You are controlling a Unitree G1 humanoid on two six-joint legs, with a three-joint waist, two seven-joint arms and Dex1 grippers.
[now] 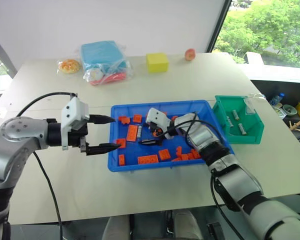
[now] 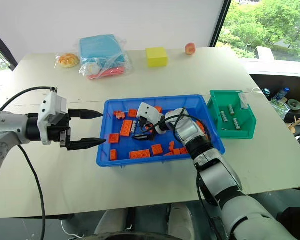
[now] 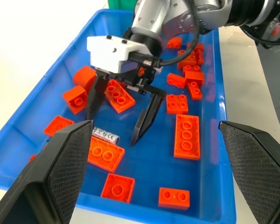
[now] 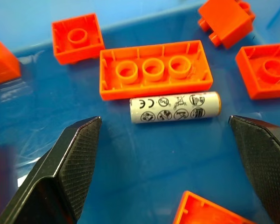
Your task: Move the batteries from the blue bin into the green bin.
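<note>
One silver-grey battery (image 4: 175, 108) lies flat on the floor of the blue bin (image 1: 160, 104), right beside a long orange brick (image 4: 154, 69). My right gripper (image 4: 164, 120) hangs low inside the bin with its fingers open on either side of that battery, not touching it. The same battery (image 3: 106, 136) shows under the right gripper (image 3: 111, 130) in the left wrist view. My left gripper (image 1: 116, 132) is open and empty at the bin's left rim. The green bin (image 1: 252, 136) stands just right of the blue one with three batteries (image 1: 235, 114) in it.
Several orange bricks (image 1: 148, 159) are scattered over the blue bin's floor around the right gripper. At the table's far side sit a yellow block (image 1: 157, 62), a light-blue bagged packet (image 1: 104, 57), a bagged round item (image 1: 69, 65) and a peach-coloured ball (image 1: 190, 54).
</note>
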